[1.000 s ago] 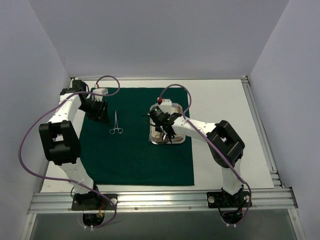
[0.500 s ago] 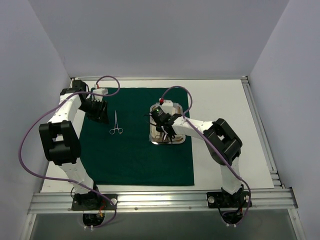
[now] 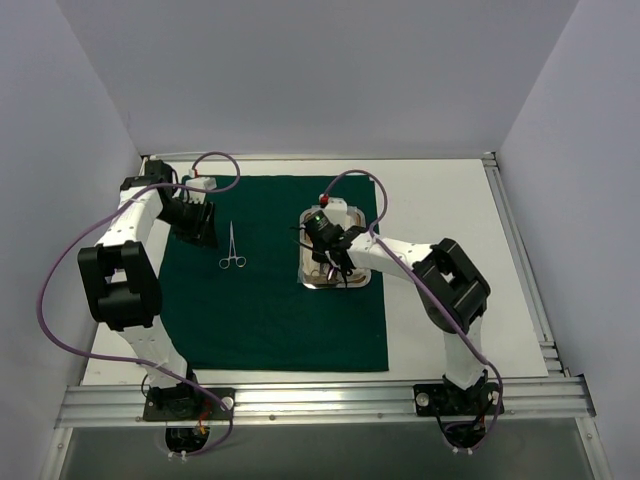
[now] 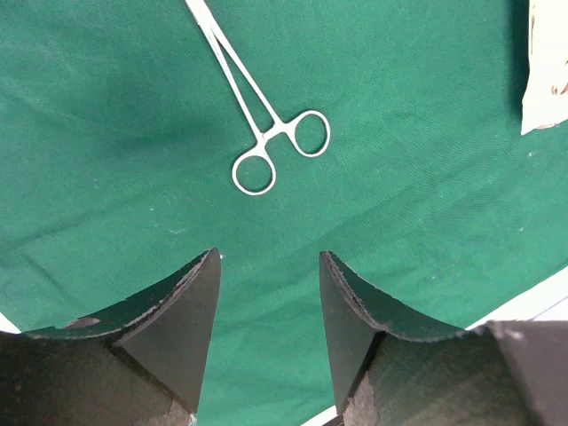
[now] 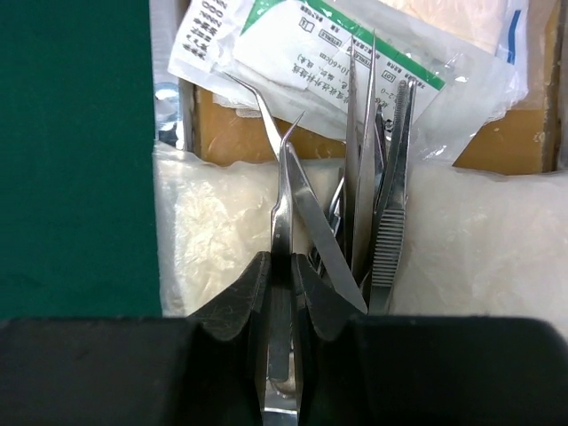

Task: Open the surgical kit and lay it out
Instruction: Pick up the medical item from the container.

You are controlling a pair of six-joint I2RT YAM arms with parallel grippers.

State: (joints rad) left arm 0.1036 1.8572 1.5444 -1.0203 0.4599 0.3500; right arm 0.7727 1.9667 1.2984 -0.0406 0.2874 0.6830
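Note:
The dark green cloth (image 3: 270, 300) lies spread flat on the table. A silver ring-handled clamp (image 3: 232, 250) lies on it at the left, also in the left wrist view (image 4: 266, 133). My left gripper (image 3: 200, 225) is open and empty over the cloth, just short of the clamp's rings (image 4: 269, 257). The steel tray (image 3: 336, 284) sits on the cloth's right part. My right gripper (image 3: 325, 240) is inside the tray, shut on thin curved-tip tweezers (image 5: 282, 209). More tweezers (image 5: 390, 213) lie beside them on white gauze pads (image 5: 213, 231) and clear packets (image 5: 293, 44).
White table surface shows right of the cloth (image 3: 450, 200) and as a strip at its left. A metal rail (image 3: 320, 400) runs along the near edge. Purple cables loop over both arms. White walls close in on the left, the back and the right.
My right gripper has come down slightly and closed on the tweezers. The left arm and the clamp have not moved.

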